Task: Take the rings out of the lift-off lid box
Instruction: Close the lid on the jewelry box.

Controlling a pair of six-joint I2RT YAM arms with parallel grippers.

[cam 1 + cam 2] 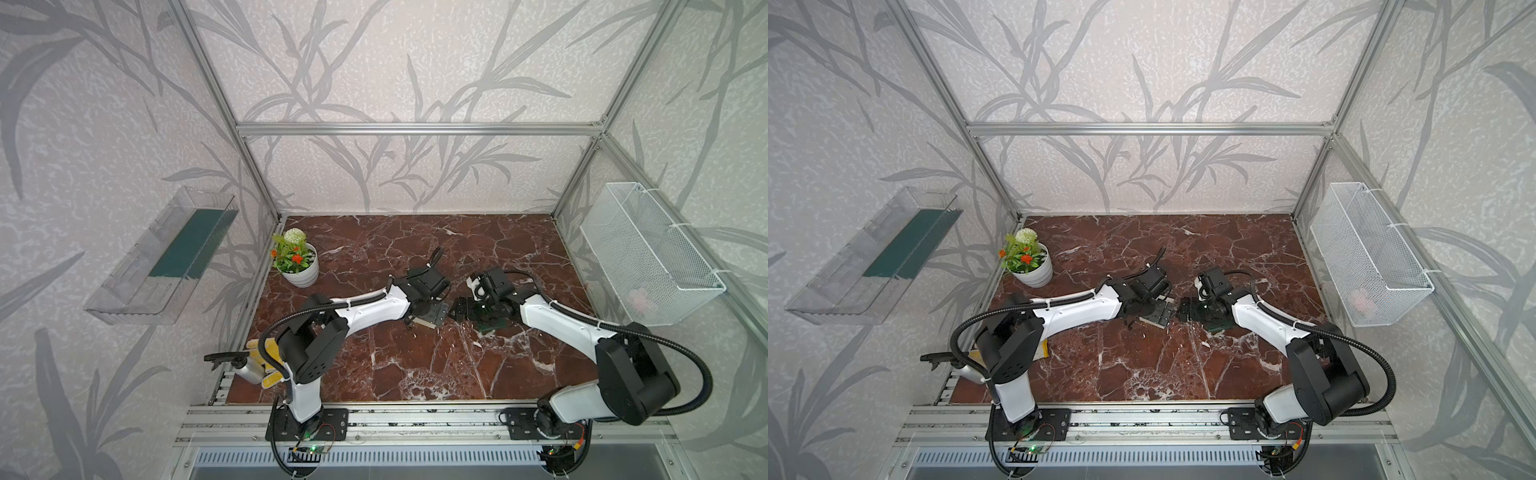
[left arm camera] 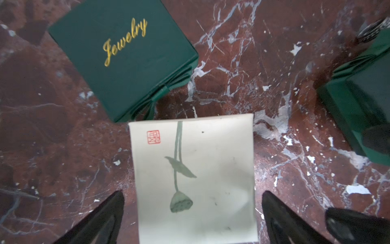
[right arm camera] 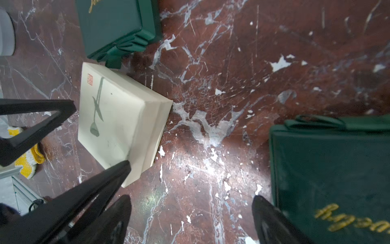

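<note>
Left gripper (image 2: 193,192) spread wide, straddling the closed white box (image 2: 211,169) at centre of surface (image 1: 415,365). Right gripper (image 3: 191,197) — also spread — hangs at that box's 3 o'clock, green box (image 3: 327,169) just beside it. Rings hidden; cannot tell where.

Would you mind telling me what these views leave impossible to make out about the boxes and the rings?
- No rings show in any view; the white box and green box have their lids on, hiding any contents.
- Second green box: cut off by the right wrist picture's edge, lettering blurred.
- Top views: boxes tiny, largely covered by the left arm and right arm.
- Wire basket: pinkish thing inside, too blurred to name.
</note>
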